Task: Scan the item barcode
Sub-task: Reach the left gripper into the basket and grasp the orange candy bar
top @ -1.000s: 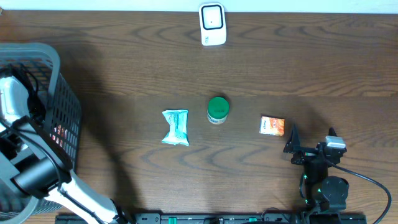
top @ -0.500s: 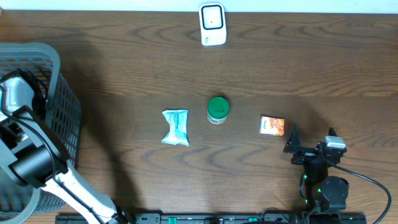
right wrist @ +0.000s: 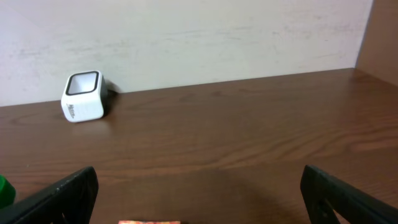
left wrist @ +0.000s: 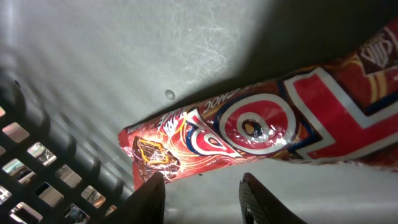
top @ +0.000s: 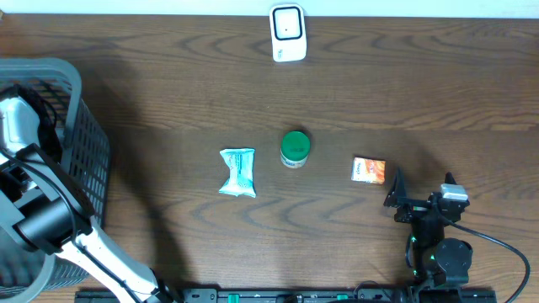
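The left gripper (left wrist: 205,190) hangs inside the grey basket (top: 88,143), jaws narrowly parted and empty. Its tips are just short of a red snack wrapper (left wrist: 261,134) lying on the basket floor beside the mesh wall. The right gripper (top: 422,180) stands wide open near an orange packet (top: 368,170). A teal packet (top: 237,172) and a green-lidded jar (top: 295,148) sit mid-table, and the white scanner (top: 287,34) is at the far edge.

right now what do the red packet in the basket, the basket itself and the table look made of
Red packet: likely glossy plastic film, from its crinkles and bright glare. Basket: grey plastic, matte, moulded with a grid of holes. Table: dark wood or wood-look laminate, judging by the grain; I cannot tell which.
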`<state>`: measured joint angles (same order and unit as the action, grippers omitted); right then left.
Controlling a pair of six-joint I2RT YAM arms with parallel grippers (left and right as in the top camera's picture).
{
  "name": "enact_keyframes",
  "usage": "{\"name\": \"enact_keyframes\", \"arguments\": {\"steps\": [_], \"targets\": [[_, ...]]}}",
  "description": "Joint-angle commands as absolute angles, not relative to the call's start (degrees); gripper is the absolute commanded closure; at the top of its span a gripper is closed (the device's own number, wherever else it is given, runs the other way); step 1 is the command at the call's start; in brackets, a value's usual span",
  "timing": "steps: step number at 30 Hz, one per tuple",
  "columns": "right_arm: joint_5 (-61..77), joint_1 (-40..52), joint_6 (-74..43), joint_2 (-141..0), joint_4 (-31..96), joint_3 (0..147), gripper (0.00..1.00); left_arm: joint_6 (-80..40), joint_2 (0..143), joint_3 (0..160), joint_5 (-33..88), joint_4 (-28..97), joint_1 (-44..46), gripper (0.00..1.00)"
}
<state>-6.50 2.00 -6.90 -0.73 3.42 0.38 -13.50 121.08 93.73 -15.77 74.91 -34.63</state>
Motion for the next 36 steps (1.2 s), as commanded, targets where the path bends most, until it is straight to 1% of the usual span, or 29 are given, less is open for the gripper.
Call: {"name": "enact_keyframes", "arguments": {"steps": [1, 3, 10, 12, 13, 14, 15, 16, 21, 27, 28, 30, 31, 32, 33, 36], "targets": [[-7.2, 2.35, -6.15, -0.67, 3.64, 0.32, 0.01, -11.09, 120.25, 94.48, -14.92, 73.93, -33.87, 0.56], [-7.2, 2.35, -6.15, -0.67, 3.64, 0.32, 0.01, -7.42, 120.25, 94.45, -12.91, 72.2, -33.15, 0.53], [-7.2, 2.35, -6.15, -0.67, 3.64, 0.32, 0.01, 0.21, 120.25, 94.26, -12.25, 65.67, -29.93, 0.52], [-7.2, 2.35, -6.15, -0.67, 3.64, 0.32, 0.01, 2.35, 120.25, 94.15, -12.25, 64.14, -29.45, 0.48], [-7.2, 2.35, -6.15, -0.67, 3.64, 0.32, 0.01, 3.64, 120.25, 94.0, -12.25, 63.33, -29.41, 0.41], [-7.2, 2.35, -6.15, -0.67, 3.64, 0.32, 0.01, 4.54, 120.25, 93.97, -12.25, 62.81, -29.43, 0.4], [-7.2, 2.35, -6.15, -0.67, 3.64, 0.32, 0.01, 5.54, 120.27, 93.91, -12.27, 62.15, -29.45, 0.35], [-7.2, 2.35, -6.15, -0.67, 3.64, 0.32, 0.01, 6.09, 120.27, 93.84, -12.27, 61.6, -29.56, 0.26], [-7.2, 2.35, -6.15, -0.67, 3.64, 0.32, 0.01, 6.87, 120.27, 92.6, -12.64, 58.5, -30.24, 0.18], [-7.2, 2.35, -6.15, -0.67, 3.64, 0.32, 0.01, 8.88, 120.36, 87.53, -12.56, 53.36, -30.94, 0.16], [-7.2, 2.35, -6.15, -0.67, 3.64, 0.32, 0.01, 9.23, 120.36, 86.39, -12.4, 52.47, -30.96, 0.19], [-7.2, 2.35, -6.15, -0.67, 3.64, 0.32, 0.01, 9.19, 120.36, 84.47, -12.4, 51.16, -30.94, 0.47], [-7.2, 2.35, -6.15, -0.67, 3.64, 0.32, 0.01, 9.19, 120.36, 83.96, -12.38, 50.87, -30.94, 0.67], [-7.2, 2.35, -6.15, -0.67, 3.64, 0.32, 0.01, 9.1, 120.36, 83.66, -12.29, 50.85, -30.94, 0.91], [-7.2, 2.35, -6.15, -0.67, 3.64, 0.32, 0.01, 8.64, 120.36, 83.68, -12.19, 50.85, -30.94, 0.93], [-7.2, 2.35, -6.15, -0.67, 3.64, 0.32, 0.01, 6.61, 119.63, 84.53, -12.23, 51.16, -30.94, 0.93]]}}
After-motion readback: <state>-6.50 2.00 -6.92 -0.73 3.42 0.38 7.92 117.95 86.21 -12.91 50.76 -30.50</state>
